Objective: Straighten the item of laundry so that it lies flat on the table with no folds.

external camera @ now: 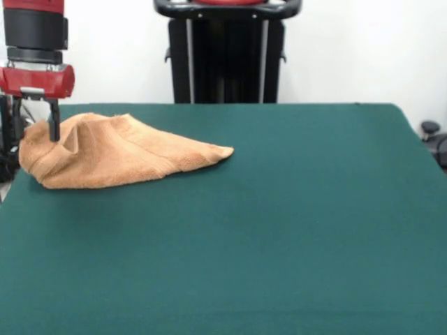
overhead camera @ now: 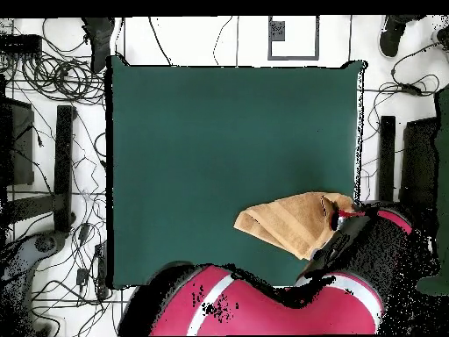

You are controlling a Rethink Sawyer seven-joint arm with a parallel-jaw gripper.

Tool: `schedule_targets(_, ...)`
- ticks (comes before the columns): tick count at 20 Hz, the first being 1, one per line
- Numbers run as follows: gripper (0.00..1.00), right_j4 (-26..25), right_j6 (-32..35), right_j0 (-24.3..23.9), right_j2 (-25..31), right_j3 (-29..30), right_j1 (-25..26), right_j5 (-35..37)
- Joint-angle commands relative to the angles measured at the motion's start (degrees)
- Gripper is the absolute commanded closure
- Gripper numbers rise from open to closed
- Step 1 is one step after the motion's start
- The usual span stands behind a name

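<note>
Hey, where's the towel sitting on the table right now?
In the front view the towel lies bunched at the far left of the green table, near the robot's side, with the tool at its left end.

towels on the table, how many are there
1. The towel lies bunched and folded at the table's far left corner in the front view, under the gripper, tapering to a point toward the middle. The arm covers part of that corner in the overhead view.

One towel [external camera: 115, 153] lies on one green surface [external camera: 279, 230], with one red arm [external camera: 35, 42] and one hand [external camera: 52, 129].
</note>
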Motion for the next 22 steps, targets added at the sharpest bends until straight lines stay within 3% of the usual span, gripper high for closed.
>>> schedule_targets(1,0.0,-2.3,24.3,2.6,-3.5,-0.6,3.7,-3.1)
schedule_targets(6,0.0,0.4,22.2,1.6,-3.0,-0.3,2.8,-2.2)
schedule_targets(14,0.0,3.4,23.4,6.0,-7.8,7.9,-1.1,-1.5)
schedule_targets(22,0.0,8.2,24.1,8.6,-7.5,13.6,-2.4,1.8)
